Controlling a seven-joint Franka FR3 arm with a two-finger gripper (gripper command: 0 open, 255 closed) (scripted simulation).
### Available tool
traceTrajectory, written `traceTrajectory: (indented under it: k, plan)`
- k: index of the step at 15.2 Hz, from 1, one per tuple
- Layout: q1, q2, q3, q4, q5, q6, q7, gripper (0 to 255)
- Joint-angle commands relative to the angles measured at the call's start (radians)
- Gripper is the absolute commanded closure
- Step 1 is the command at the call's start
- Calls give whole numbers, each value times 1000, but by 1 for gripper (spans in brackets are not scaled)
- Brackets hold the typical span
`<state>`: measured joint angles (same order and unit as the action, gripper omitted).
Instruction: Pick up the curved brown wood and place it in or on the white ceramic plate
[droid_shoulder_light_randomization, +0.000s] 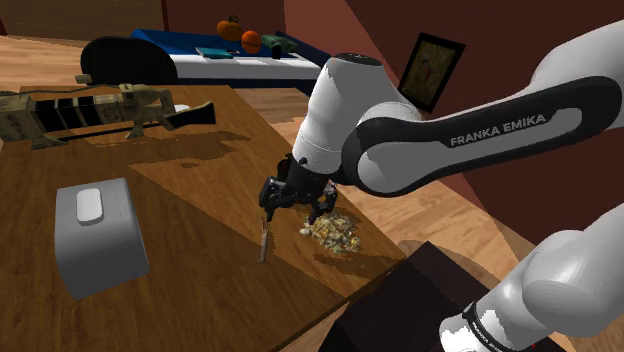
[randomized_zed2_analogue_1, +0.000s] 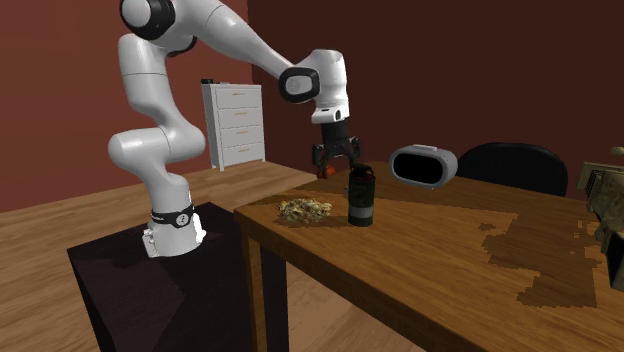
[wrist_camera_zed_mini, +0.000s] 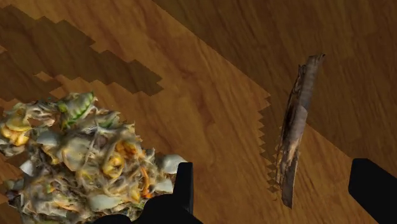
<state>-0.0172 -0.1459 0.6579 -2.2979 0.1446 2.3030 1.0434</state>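
wood lies between the open fingers, just beside the food heap

shoulder view: the gripper (droid_shoulder_light_randomization: 295, 203) hangs low over the table (droid_shoulder_light_randomization: 200, 290). the curved brown wood (droid_shoulder_light_randomization: 264, 240) is just beside the food heap (droid_shoulder_light_randomization: 335, 232), which is probably the plate of the task. the wood is on the heap's side toward the grey box (droid_shoulder_light_randomization: 100, 235).

second exterior view: the wood (randomized_zed2_analogue_1: 360, 195) is hard to make out near the heap (randomized_zed2_analogue_1: 305, 209), and the gripper (randomized_zed2_analogue_1: 335, 163) is above the two.

wrist view: the fingers (wrist_camera_zed_mini: 184, 191) stand apart and touch nothing. the long axis of the wood (wrist_camera_zed_mini: 296, 133) runs across the line between them, closer to the finger far from the heap (wrist_camera_zed_mini: 83, 159). i judge that a straight descent would bracket it
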Motion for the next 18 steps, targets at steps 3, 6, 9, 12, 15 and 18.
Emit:
traceTrajectory:
  k: [3, 6, 9, 12, 15, 18]
  plan:
    - [-12, 133, 42, 75, -126, 58, 166, 0]
    - [-9, 169, 43, 65, -160, 96, 190, 0]
    - [-6, 208, 41, 57, -198, 133, 217, 0]
    - [-4, 215, 40, 56, -206, 139, 222, 0]
    - [-4, 215, 40, 56, -206, 139, 222, 0]
    - [-4, 215, 40, 56, -206, 139, 222, 255]
